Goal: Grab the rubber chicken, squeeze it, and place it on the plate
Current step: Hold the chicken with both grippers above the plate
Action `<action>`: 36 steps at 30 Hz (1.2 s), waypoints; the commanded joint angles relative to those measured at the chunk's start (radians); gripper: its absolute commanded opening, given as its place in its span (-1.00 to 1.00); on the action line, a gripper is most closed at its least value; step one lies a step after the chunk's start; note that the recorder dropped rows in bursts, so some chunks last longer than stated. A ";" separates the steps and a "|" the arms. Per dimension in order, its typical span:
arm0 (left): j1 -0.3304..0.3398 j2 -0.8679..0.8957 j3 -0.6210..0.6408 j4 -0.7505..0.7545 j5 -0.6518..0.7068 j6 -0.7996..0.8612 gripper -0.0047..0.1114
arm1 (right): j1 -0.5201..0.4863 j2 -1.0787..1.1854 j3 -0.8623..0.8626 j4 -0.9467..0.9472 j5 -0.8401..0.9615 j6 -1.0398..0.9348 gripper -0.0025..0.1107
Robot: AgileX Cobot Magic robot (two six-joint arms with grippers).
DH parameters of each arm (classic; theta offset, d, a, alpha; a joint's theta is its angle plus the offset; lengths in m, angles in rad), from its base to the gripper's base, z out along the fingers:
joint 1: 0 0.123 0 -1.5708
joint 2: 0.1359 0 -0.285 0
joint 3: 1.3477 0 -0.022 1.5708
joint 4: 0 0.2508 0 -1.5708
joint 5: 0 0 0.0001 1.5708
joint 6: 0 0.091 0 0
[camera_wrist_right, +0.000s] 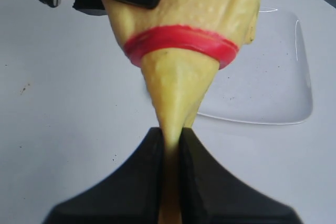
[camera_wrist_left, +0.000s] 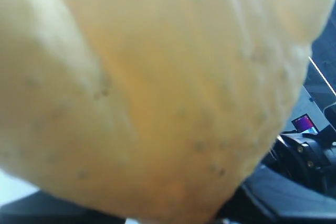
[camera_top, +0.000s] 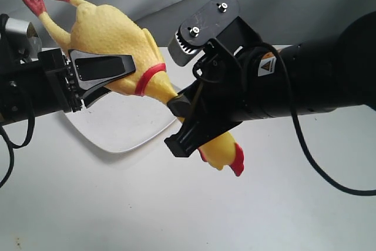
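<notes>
The rubber chicken (camera_top: 111, 33) hangs in the air above the table, red feet up at the left, head with red comb low at the right. My left gripper (camera_top: 108, 77) is shut on its fat yellow body, which fills the left wrist view (camera_wrist_left: 157, 93). My right gripper (camera_top: 185, 127) is shut on the thin neck just past the red neck band (camera_wrist_right: 181, 43); both black fingers (camera_wrist_right: 142, 177) squeeze the neck flat. The white plate (camera_top: 126, 127) lies on the table under the chicken, partly hidden by it, and shows beyond the neck (camera_wrist_right: 273, 77).
The white tabletop (camera_top: 176, 210) spreads around the plate. A black cable (camera_top: 311, 157) loops off the right arm over the table. A grey backdrop rises behind. The right arm's black body (camera_wrist_left: 310, 156) shows at the edge of the left wrist view.
</notes>
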 commanded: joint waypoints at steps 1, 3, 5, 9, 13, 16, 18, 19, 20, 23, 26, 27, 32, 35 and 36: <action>-0.003 0.001 -0.005 0.019 -0.006 -0.001 -0.83 | 0.000 -0.009 -0.006 0.003 -0.030 -0.006 -0.96; -0.003 0.001 -0.005 0.019 -0.006 -0.001 -0.64 | 0.000 -0.009 -0.006 0.003 -0.030 -0.006 -0.96; -0.003 0.001 -0.005 0.019 -0.006 -0.001 -0.32 | 0.000 -0.009 -0.006 0.003 -0.030 -0.006 -0.96; -0.003 0.001 -0.005 0.026 -0.006 -0.001 0.89 | 0.000 -0.009 -0.006 0.003 -0.030 -0.006 -0.96; -0.003 0.001 -0.005 0.019 -0.006 0.002 0.87 | 0.000 -0.009 -0.006 0.003 -0.030 -0.006 -0.96; -0.003 0.001 -0.005 0.001 -0.006 0.002 0.65 | 0.000 -0.009 -0.006 0.003 -0.030 -0.006 -0.96; -0.003 0.001 -0.005 0.003 -0.006 0.002 0.03 | 0.000 -0.009 -0.006 0.003 -0.030 -0.006 -0.96; -0.003 0.001 -0.005 0.005 -0.006 0.002 -0.32 | 0.000 -0.009 -0.006 0.003 -0.030 -0.006 -0.96; -0.003 0.001 -0.005 0.005 -0.006 0.002 -0.79 | 0.000 -0.009 -0.006 0.003 -0.028 -0.006 -0.96; -0.003 0.001 -0.005 0.005 -0.006 0.007 -0.89 | 0.000 -0.009 -0.006 0.003 -0.017 -0.006 -0.96; -0.003 0.001 -0.005 0.007 -0.006 0.007 -0.89 | 0.000 -0.009 -0.006 0.003 -0.017 -0.006 -0.96; -0.003 0.001 -0.005 0.007 -0.006 0.007 -0.89 | 0.000 -0.009 -0.006 0.003 -0.017 -0.006 -0.96; -0.003 0.001 -0.005 0.007 -0.006 0.007 -0.72 | 0.000 -0.009 -0.006 0.003 -0.017 -0.006 -0.96; -0.003 0.001 -0.005 0.004 -0.006 0.007 -0.20 | 0.000 -0.009 -0.006 0.003 -0.017 -0.006 -0.96; -0.003 0.001 -0.005 0.004 -0.006 0.007 0.01 | 0.000 -0.009 -0.006 0.003 -0.017 -0.006 -0.96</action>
